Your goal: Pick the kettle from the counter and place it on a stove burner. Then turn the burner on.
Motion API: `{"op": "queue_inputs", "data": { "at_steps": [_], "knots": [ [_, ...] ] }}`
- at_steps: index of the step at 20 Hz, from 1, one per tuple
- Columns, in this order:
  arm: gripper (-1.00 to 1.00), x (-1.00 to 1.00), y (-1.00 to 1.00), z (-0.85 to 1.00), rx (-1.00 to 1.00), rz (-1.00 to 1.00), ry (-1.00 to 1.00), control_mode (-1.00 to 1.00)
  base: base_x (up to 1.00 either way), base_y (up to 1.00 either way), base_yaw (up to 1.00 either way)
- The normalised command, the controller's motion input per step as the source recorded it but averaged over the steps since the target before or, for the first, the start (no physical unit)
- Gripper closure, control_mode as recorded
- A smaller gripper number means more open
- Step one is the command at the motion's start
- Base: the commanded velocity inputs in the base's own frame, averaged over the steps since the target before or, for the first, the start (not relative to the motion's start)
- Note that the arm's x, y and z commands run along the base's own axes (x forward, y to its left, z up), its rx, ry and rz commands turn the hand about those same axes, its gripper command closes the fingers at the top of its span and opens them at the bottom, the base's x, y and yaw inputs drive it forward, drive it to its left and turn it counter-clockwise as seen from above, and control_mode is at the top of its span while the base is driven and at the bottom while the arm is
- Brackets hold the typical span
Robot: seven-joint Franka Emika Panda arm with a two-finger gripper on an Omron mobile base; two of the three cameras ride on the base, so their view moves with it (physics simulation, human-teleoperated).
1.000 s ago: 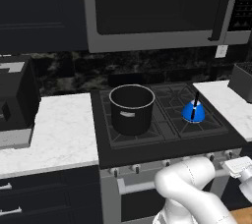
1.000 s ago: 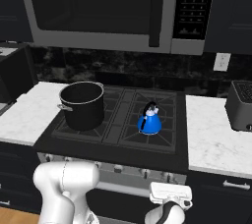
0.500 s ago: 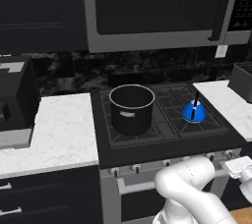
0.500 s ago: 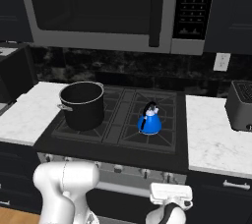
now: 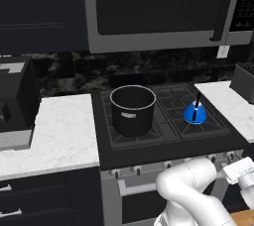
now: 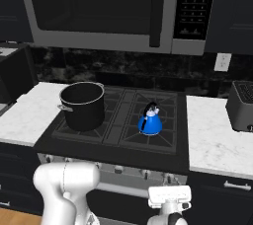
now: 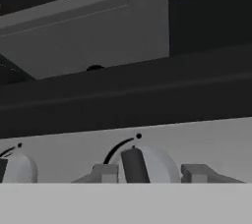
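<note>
Blue kettle (image 6: 149, 120) sits on the stove burner (image 6: 148, 129) already. Your gripper (image 7: 149, 173) has its jaws open around a silver knob (image 7: 142, 165); next you pinch it and turn.

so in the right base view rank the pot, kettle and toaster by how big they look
1. pot, largest
2. toaster, cut off by the frame edge, so its rank against the pot is unsure
3. kettle, clearly smallest

Small blue kettle (image 6: 149, 120) upright on right front stove burner (image 6: 149, 135), off white counter (image 5: 54, 133).
</note>
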Motion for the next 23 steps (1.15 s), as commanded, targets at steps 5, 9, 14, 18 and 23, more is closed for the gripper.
{"op": "queue_inputs", "data": {
  "at_steps": [5, 9, 14, 18, 23],
  "knots": [
    [1.00, 0.00, 0.00, 0.10, -0.27, 0.33, -0.44, -1.00, 0.00, 0.00, 0.00],
    [1.00, 0.00, 0.00, 0.17, -0.29, 0.38, -0.40, -1.00, 0.00, 0.00, 0.00],
    [1.00, -0.01, 0.00, 0.12, -0.30, 0.40, -0.41, -1.00, 0.00, 0.00, 0.00],
    [1.00, -0.18, 0.00, 0.00, -0.23, 0.30, -0.32, -1.00, 0.00, 0.00, 0.00],
    [1.00, 0.00, 0.00, 0.00, 0.00, 0.00, 0.00, -1.00, 0.00, 0.00, 0.00]
  ]
}}
